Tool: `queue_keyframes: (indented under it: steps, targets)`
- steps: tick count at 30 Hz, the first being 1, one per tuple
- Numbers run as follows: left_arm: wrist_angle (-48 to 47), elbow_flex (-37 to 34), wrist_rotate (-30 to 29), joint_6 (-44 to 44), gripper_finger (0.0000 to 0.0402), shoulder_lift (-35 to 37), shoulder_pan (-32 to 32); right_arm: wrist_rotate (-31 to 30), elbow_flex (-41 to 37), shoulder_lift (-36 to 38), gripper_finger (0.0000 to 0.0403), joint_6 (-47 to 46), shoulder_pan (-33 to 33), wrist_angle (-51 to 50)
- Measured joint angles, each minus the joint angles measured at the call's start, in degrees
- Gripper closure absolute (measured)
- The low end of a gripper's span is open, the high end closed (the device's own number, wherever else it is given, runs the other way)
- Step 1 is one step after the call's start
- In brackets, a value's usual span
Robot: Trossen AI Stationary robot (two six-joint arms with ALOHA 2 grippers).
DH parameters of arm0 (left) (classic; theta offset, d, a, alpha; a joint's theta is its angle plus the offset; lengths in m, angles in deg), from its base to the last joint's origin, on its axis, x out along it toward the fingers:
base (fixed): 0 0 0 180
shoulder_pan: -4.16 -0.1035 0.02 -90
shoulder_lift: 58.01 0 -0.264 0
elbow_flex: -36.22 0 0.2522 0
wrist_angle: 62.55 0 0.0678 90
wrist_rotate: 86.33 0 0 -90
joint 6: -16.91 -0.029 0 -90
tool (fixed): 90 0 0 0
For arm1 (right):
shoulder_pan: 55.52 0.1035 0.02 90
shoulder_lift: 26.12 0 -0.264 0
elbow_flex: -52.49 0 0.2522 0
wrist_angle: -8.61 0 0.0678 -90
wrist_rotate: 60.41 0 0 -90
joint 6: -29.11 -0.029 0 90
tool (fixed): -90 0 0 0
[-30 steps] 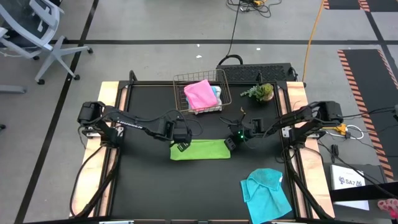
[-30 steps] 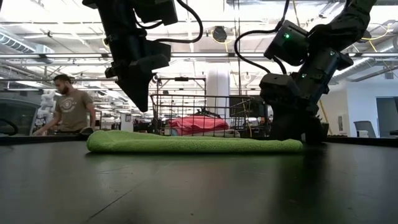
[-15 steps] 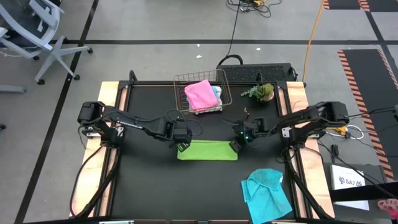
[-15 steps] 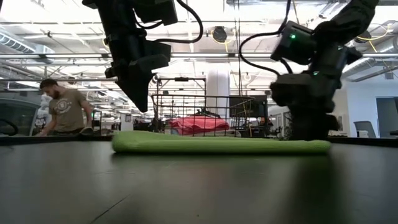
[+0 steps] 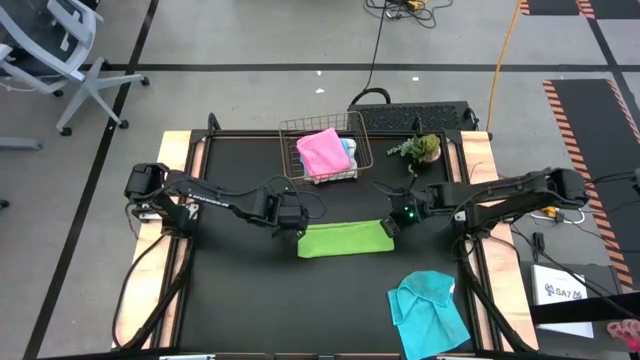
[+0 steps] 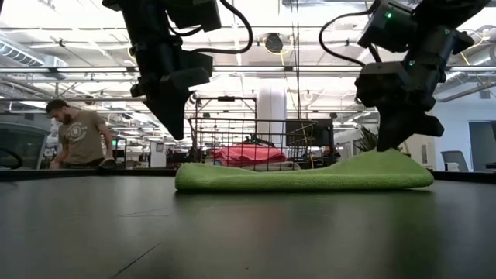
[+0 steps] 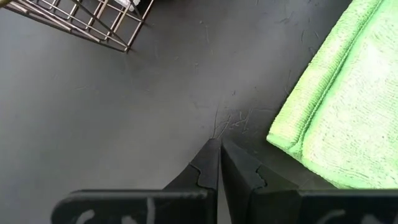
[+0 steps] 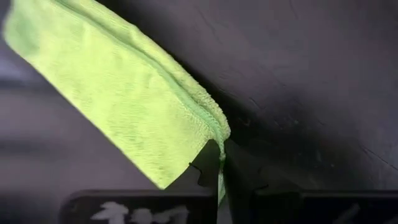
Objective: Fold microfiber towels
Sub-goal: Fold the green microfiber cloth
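Fingers of my right gripper [image 8: 221,163] pinch the folded lime-green microfiber towel's [image 5: 345,240] corner; my left gripper [image 7: 219,155] hovers closed beside it.

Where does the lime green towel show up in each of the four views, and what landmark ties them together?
High view: lime green towel folded at table centre, between both grippers.
Low view: a flat green band across mid-frame, its right end lifted.
Left wrist view: at the right edge, apart from the fingers.
Right wrist view: running diagonally, corner pinched by the right gripper.
Shared landmark: copper wire basket, absent only from the right wrist view.
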Motion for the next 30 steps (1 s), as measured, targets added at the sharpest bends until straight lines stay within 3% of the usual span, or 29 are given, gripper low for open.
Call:
queue_keyframes:
  steps: [5, 9, 17, 24, 30]
  targets:
    - [-1.3, 0.1, -1.4, 1.8, 0.0397, 3.0, 0.8, 0.0, 0.0, 0.4, 0.0402, -0.1, 0.0, 0.5]
    - [-7.6, 0.1, -4.6, 5.0, 0.0399, 8.2, 2.0, 0.2, 0.5, 0.2, 0.0402, -1.9, 0.0, 1.8]
    - [-15.3, 0.1, -5.3, 8.2, 0.0398, 16.6, 4.1, -0.1, 8.6, -2.2, 0.0403, 0.5, 0.0, 2.4]
    - [-15.2, 0.1, -6.3, 8.4, 0.0392, 17.2, 5.8, 0.6, 18.6, -12.9, 0.0403, 5.0, 0.1, 2.2]
    - [-15.9, 0.1, -6.2, 8.1, 0.0395, 17.2, 7.1, 6.0, 30.9, -25.7, 0.0403, 9.4, 0.1, 2.4]
